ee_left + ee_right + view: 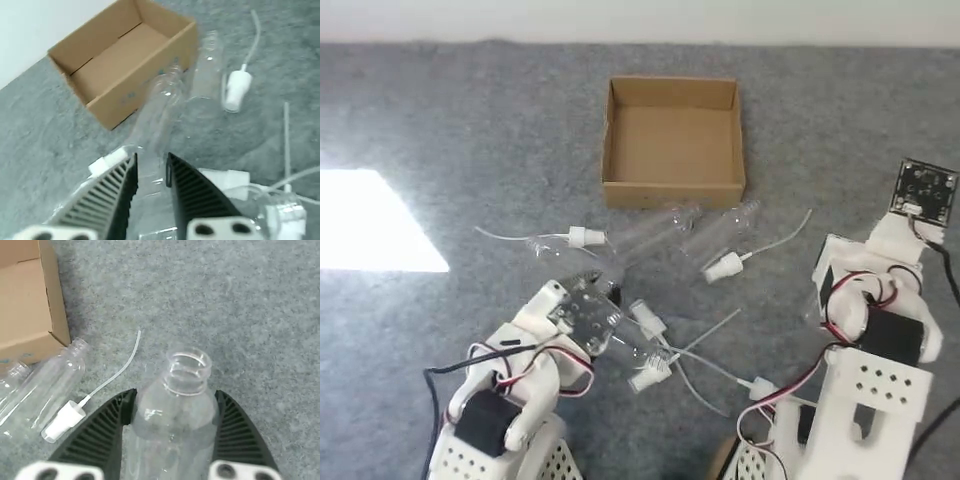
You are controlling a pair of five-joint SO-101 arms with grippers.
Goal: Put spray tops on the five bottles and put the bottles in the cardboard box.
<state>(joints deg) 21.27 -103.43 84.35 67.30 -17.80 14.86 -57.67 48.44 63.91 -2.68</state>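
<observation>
While each bottle is waiting for a spray top before boxing, the right gripper [175, 394] is holding a clear bottle [186, 367] near the right edge of the worktop [460, 110]. Its jaws are closing on the body and the open neck is pointing away from the wrist, which I judge is keeping the mouth free for a top. The left gripper [152, 160] is hanging low over the scatter near the middle. Its jaws are standing a narrow gap apart and gripping nothing I can make out, and another bottle [623, 345] is lying beneath them. The cardboard box [670, 188] is sitting toward the far edge with no bottle in it yet. Two uncapped bottles [655, 230] are lying against its near wall and crowding that approach. One spray top [723, 267] is lying just nearer, trailing its tube rightward. Bare worktop is flanking the box, offering room to swing in.
</observation>
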